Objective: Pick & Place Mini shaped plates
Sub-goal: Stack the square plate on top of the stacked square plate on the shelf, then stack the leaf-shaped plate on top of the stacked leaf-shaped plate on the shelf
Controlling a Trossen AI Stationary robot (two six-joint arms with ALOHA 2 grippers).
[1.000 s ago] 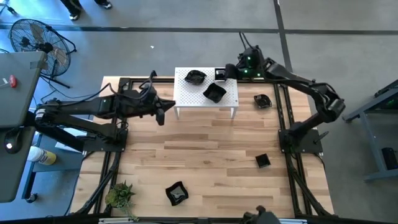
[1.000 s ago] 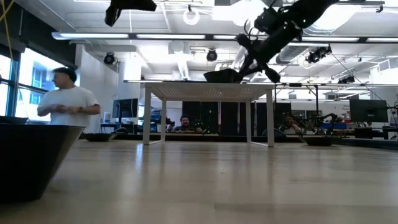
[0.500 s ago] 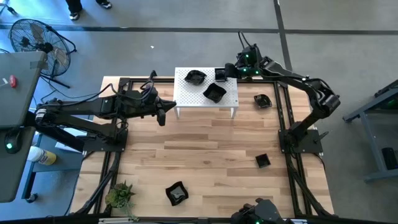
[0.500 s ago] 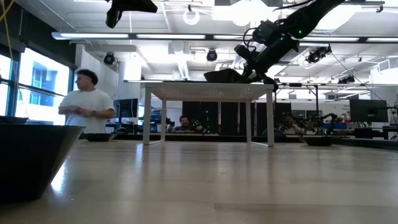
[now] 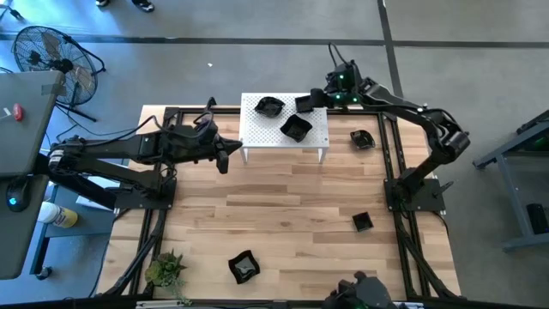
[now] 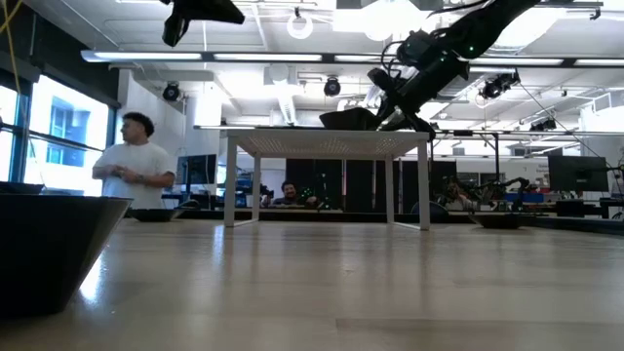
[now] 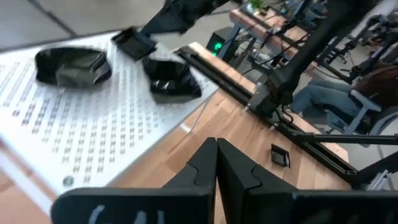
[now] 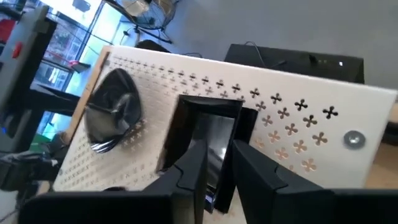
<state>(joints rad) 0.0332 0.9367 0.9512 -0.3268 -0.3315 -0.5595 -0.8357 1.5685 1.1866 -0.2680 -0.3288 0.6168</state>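
Note:
The white perforated rack (image 5: 257,129) stands at the table's far middle. Two glossy black mini plates rest on it: a wavy one (image 5: 268,106) and a rounded one (image 5: 297,128). My right gripper (image 5: 316,100) is at the rack's far right part, part open around the rim of a square black plate (image 5: 304,104), which also shows in the right wrist view (image 8: 211,134). My left gripper (image 5: 225,156) hangs shut above the table just left of the rack, touching nothing; its own view shows the fingers closed together (image 7: 216,168). Three more plates lie flat on the wood (image 5: 362,138), (image 5: 363,221), (image 5: 244,267). My right gripper is open a little around the square plate's near rim (image 8: 214,183), which stands between the two fingers (image 8: 189,165). The fingers come slanting down from the table's far right side. The plate sits tilted on the rack's top (image 6: 346,119), its far part on the perforated surface.
A small green plant (image 5: 165,269) stands at the near left corner. Black frame rails (image 5: 390,163) run along both sides of the table. Open wood lies between the rack and the near plates. A person (image 6: 135,175) stands in the room beyond.
My right arm has tipped and come down a little toward the rack's far right part, with the square plate staying at about the same spot on the rack. The person in the room behind has walked to the right.

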